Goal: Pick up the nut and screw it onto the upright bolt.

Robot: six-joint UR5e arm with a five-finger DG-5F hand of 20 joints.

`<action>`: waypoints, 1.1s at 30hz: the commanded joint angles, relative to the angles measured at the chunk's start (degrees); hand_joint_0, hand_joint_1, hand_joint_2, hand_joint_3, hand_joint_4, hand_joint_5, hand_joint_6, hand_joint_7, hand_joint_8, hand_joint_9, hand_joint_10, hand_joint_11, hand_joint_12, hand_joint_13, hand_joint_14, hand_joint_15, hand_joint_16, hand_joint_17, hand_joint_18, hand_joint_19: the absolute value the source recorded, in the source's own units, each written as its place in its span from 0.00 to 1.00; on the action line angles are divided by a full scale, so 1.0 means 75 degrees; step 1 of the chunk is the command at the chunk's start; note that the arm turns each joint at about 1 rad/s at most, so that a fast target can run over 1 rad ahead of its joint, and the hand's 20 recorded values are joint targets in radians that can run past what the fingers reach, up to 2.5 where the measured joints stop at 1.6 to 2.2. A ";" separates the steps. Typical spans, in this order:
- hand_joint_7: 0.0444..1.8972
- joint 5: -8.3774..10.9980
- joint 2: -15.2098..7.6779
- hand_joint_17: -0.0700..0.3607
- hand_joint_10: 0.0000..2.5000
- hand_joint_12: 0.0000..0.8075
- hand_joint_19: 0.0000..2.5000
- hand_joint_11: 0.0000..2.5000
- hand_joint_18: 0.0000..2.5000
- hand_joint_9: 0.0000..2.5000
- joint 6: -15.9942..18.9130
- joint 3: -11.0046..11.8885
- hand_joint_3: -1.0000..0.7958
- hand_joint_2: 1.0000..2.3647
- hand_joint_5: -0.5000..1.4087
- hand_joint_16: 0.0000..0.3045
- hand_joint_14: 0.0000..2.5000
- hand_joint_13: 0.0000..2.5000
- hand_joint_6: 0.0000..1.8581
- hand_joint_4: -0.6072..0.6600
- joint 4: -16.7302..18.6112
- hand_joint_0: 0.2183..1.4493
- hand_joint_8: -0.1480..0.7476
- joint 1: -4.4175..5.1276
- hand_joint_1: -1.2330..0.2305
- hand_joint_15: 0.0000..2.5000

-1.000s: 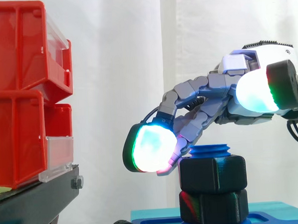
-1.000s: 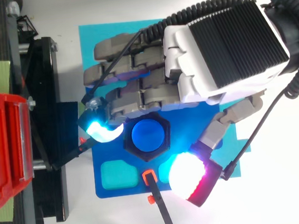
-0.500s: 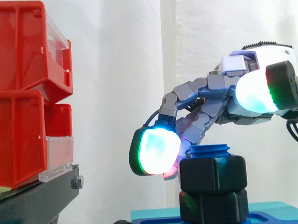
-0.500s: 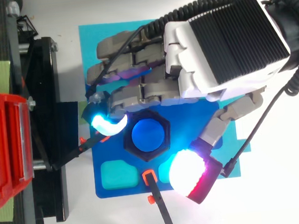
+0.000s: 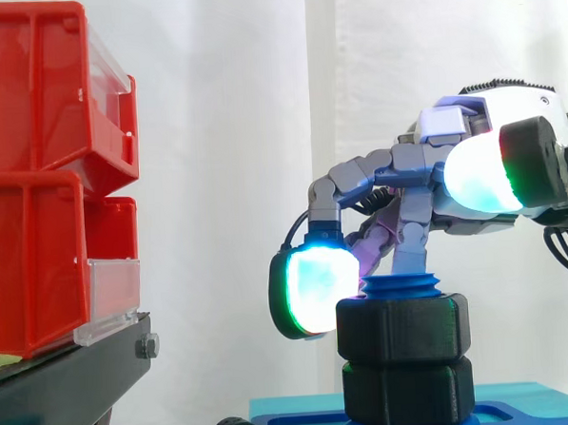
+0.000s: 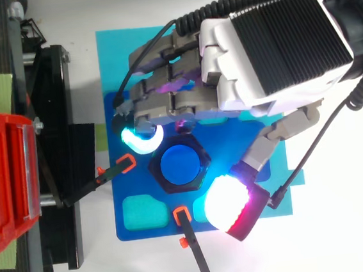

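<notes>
Side view: reaching in from the right with the hand (image 5: 456,123), curling the fingers down over the bolt (image 5: 400,286) and setting a cyan-green pad (image 5: 312,292) at the upper left corner of the nut (image 5: 400,328). Holding the thumb high and to the right, well apart from the fingers, clamping nothing. Finding the nut already on the bolt, the blue tip poking out above it, just over a second black hex (image 5: 403,395) on the tray (image 5: 533,411), well right of the bins (image 5: 34,178)

Top view: laying the fingers along the far side of the nut (image 6: 155,172), parking the pad (image 6: 142,140) just beside its far-left corner and hanging the thumb pad (image 6: 226,202) near its near-right corner. Judging the step as spinning the nut down. Doing it well probably meaning:
- pushing along a flat rather than toward the bolt's axis
- sweeping in short strokes
- lifting clear before hooking the next corner
- pressing down only lightly to spare the thread
- lowering the thumb onto the opposite flat for a firmer turn
- steering clear of the orange clips (image 6: 127,163)
</notes>
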 commanded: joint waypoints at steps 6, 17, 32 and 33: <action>0.71 -0.0144 -0.0007 0.37 0.00 0.39 0.08 0.12 0.33 0.71 -0.0053 0.0008 0.28 0.00 0.31 0.13 0.00 0.47 0.27 0.58 0.0107 0.23 0.45 -0.0119 0.63 0.04; 0.73 -0.0215 0.0005 0.34 0.01 0.33 0.09 0.17 0.37 0.80 -0.0053 -0.0004 0.28 0.00 0.31 0.11 0.00 0.52 0.27 0.56 0.0107 0.23 0.43 -0.0213 0.62 0.04; 0.82 -0.0390 0.0005 0.31 0.01 0.34 0.08 0.32 0.47 0.97 -0.0088 0.0008 0.28 0.00 0.32 0.09 0.00 0.71 0.27 0.53 0.0107 0.20 0.55 -0.0400 0.64 0.06; 0.82 -0.0390 0.0005 0.31 0.01 0.34 0.08 0.32 0.47 0.97 -0.0088 0.0008 0.28 0.00 0.32 0.09 0.00 0.70 0.27 0.53 0.0107 0.20 0.54 -0.0412 0.64 0.06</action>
